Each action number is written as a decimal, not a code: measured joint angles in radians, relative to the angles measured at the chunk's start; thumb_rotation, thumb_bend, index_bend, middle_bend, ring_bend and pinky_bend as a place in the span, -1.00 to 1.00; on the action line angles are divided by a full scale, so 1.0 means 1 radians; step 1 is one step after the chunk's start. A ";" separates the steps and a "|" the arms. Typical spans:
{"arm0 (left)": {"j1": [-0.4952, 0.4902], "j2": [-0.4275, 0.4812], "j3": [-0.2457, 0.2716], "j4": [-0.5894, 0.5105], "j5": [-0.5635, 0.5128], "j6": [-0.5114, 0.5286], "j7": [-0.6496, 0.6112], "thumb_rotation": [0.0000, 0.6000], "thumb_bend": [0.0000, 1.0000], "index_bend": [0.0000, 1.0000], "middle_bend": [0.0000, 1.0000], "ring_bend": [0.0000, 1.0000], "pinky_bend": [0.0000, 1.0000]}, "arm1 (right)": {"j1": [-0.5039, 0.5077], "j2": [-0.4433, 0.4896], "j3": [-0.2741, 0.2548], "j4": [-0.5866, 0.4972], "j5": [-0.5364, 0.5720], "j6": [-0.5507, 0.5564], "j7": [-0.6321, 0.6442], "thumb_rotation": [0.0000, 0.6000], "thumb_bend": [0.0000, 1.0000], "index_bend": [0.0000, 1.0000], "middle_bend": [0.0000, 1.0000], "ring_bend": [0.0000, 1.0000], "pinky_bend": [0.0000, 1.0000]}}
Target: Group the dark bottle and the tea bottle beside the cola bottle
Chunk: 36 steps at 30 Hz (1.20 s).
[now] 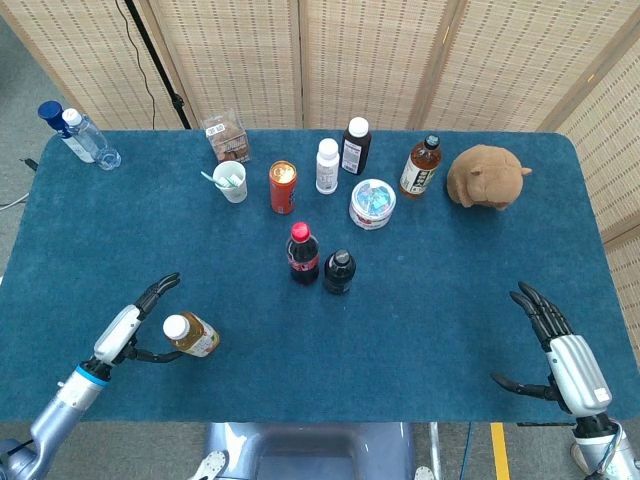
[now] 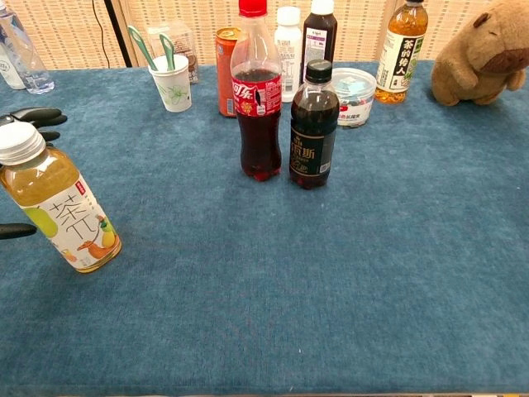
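Reaching for tea bottle | my left hand spread around it, empty (right idle) | next: close, carry beside cola bottle.

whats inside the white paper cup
The white paper cup holds two green utensils, their handles sticking up past the rim. Their lower ends and anything else inside are hidden by the cup wall.

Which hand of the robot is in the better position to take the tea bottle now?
The left hand. Its fingers are open around the tea bottle at the near left of the table. The right hand is open at the far right edge, away from every bottle.
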 measured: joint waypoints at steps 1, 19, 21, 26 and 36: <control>-0.001 -0.010 0.003 0.011 0.001 0.002 -0.011 1.00 -0.91 -1.00 -1.00 -1.00 -0.86 | 0.000 0.000 0.000 0.000 0.000 -0.001 -0.002 1.00 -1.00 -0.97 -1.00 -1.00 -0.86; -0.002 -0.171 -0.001 0.143 -0.051 0.027 -0.010 1.00 -0.23 -0.04 -0.22 -0.12 0.03 | -0.006 -0.009 0.005 -0.006 -0.022 -0.007 -0.005 1.00 -1.00 -0.97 -1.00 -1.00 -0.86; -0.001 -0.176 -0.008 0.140 -0.062 0.030 0.003 1.00 -0.23 -0.01 -0.20 -0.10 0.03 | -0.007 -0.010 0.005 -0.005 -0.023 -0.009 -0.005 1.00 -1.00 -0.97 -1.00 -1.00 -0.86; -0.012 -0.163 -0.027 0.106 -0.080 0.034 -0.010 1.00 -0.23 0.02 -0.18 -0.09 0.03 | -0.009 -0.009 0.007 -0.007 -0.026 -0.008 -0.010 1.00 -1.00 -0.97 -1.00 -1.00 -0.86; -0.108 -0.075 -0.143 -0.040 -0.143 -0.010 0.017 1.00 -0.27 0.02 -0.18 -0.09 0.03 | -0.016 -0.007 0.010 -0.017 -0.035 0.001 -0.026 1.00 -1.00 -0.97 -1.00 -1.00 -0.86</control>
